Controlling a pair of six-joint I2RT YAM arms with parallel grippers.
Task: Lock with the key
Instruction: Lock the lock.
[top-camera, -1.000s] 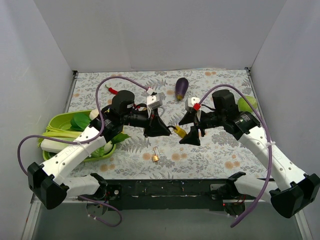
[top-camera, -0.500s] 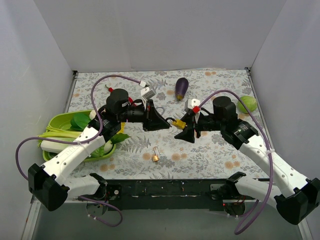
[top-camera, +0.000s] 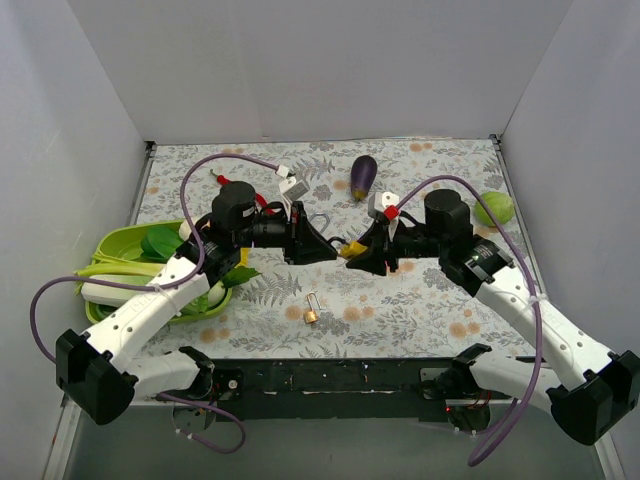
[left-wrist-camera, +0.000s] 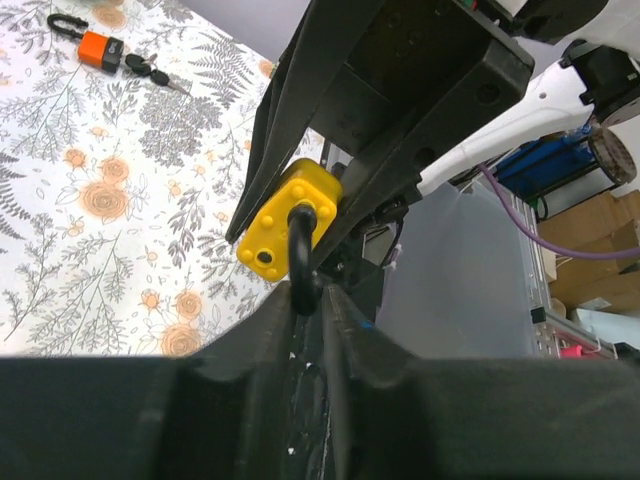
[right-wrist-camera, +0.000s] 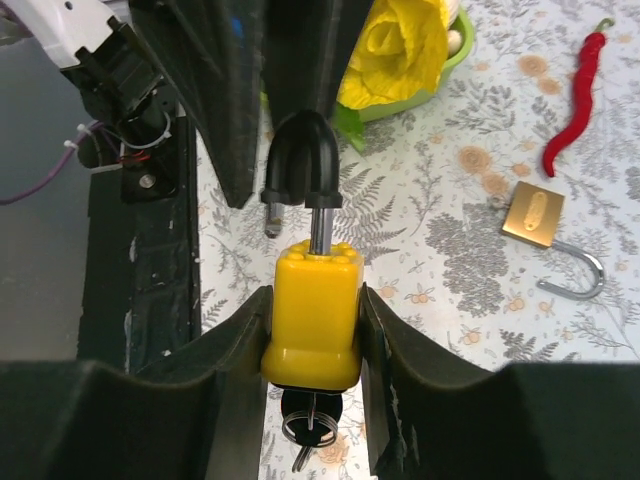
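We are clamping the yellow padlock (right-wrist-camera: 311, 320) by its body in our right gripper (top-camera: 366, 258), over the middle of the floral table (top-camera: 420, 310). Our left gripper (left-wrist-camera: 308, 300) is opening at its black shackle (left-wrist-camera: 302, 245), fingers narrow. A key ring (right-wrist-camera: 305, 428) is hanging under the body.

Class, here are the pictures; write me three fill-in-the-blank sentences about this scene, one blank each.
The padlock clamped in the right gripper has a ____ body.
The left gripper is opening at that padlock's black ____.
The purple vegetable beyond both arms is an ____.
Missing words: yellow, shackle, eggplant.
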